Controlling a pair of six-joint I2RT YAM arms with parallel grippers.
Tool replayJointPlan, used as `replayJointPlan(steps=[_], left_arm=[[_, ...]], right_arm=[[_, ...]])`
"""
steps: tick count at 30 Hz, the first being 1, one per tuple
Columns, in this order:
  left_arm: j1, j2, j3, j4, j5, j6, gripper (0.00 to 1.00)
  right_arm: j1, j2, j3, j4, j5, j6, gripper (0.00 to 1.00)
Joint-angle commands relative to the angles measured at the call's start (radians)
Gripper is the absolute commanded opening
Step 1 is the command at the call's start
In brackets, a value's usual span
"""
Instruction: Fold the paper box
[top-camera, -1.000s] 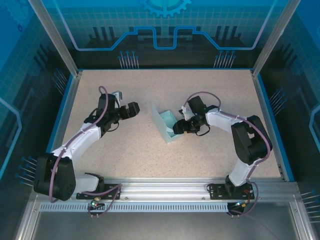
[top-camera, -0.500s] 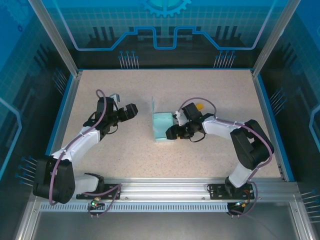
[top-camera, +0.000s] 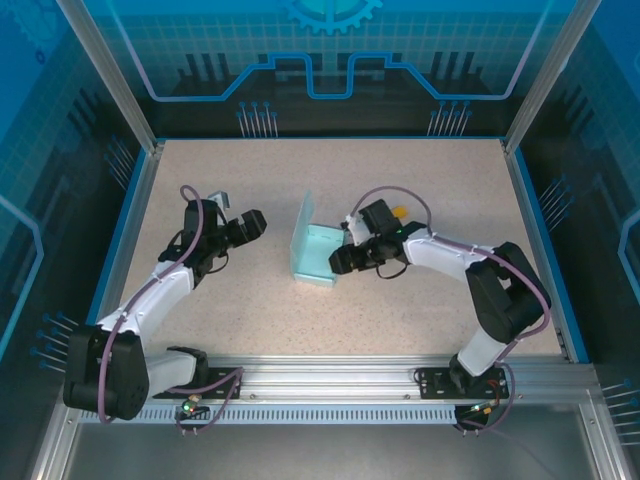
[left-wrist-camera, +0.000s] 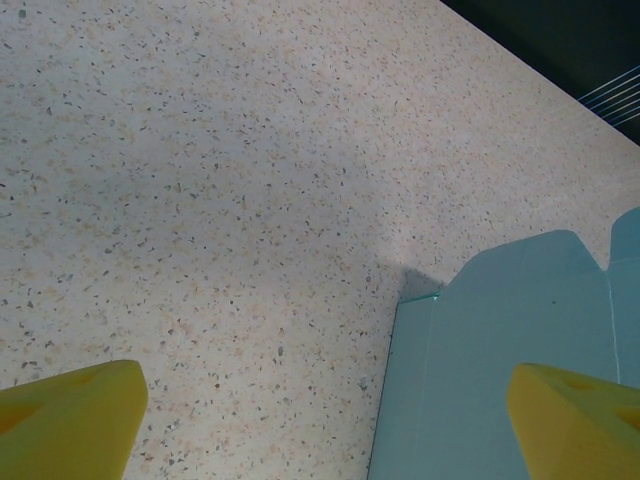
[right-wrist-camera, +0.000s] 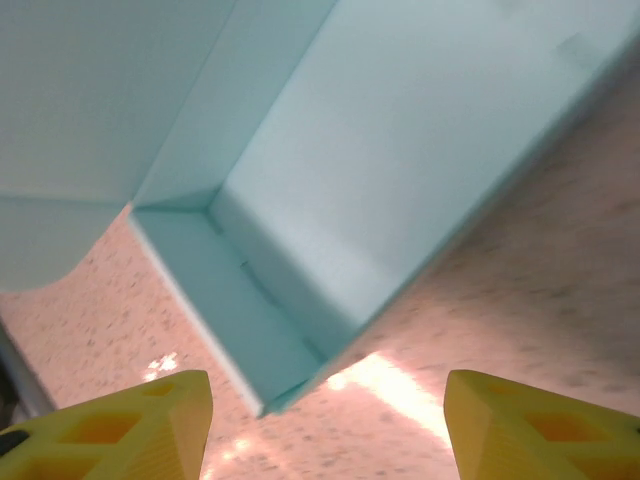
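Observation:
The paper box (top-camera: 316, 254) is light teal card lying in the middle of the table, with one flap (top-camera: 303, 222) standing upright on its left side. My right gripper (top-camera: 338, 262) is at the box's right edge, open. In the right wrist view its yellow fingertips (right-wrist-camera: 132, 428) are spread wide over bare table, and the box's open corner (right-wrist-camera: 300, 250) lies just ahead of them. My left gripper (top-camera: 250, 222) hovers left of the box, open and apart from it. In the left wrist view the box's flap (left-wrist-camera: 500, 350) fills the lower right, partly behind one yellow fingertip (left-wrist-camera: 575, 420).
A tiny orange piece (top-camera: 400, 212) lies behind the right arm's wrist. The speckled table (top-camera: 250, 300) is fenced by a blue rim and metal posts (top-camera: 110, 75). Bare tabletop stretches behind and in front of the box.
The right gripper has moved left and the box has slid left and turned with it. The left gripper has drawn back to the left.

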Motion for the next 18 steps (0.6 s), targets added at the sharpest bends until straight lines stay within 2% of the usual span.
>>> replayJointPlan(steps=[1,8,14,18], left_arm=[[0.012,-0.021,-0.015,0.003,0.005,0.001,0.94],[0.012,-0.03,-0.018,-0.002,0.023,0.002,0.94],[0.012,-0.03,-0.022,0.007,0.042,-0.011,0.93],[0.012,-0.024,-0.027,0.015,0.042,-0.012,0.93]], right_arm=[[-0.037,-0.014,0.094,-0.088,0.106,-0.193,0.62],[-0.052,0.145,0.276,-0.145,0.168,-0.486,0.56],[-0.063,0.283,0.406,-0.194,0.119,-0.597,0.5],[-0.062,0.337,0.464,-0.219,0.104,-0.612,0.46]])
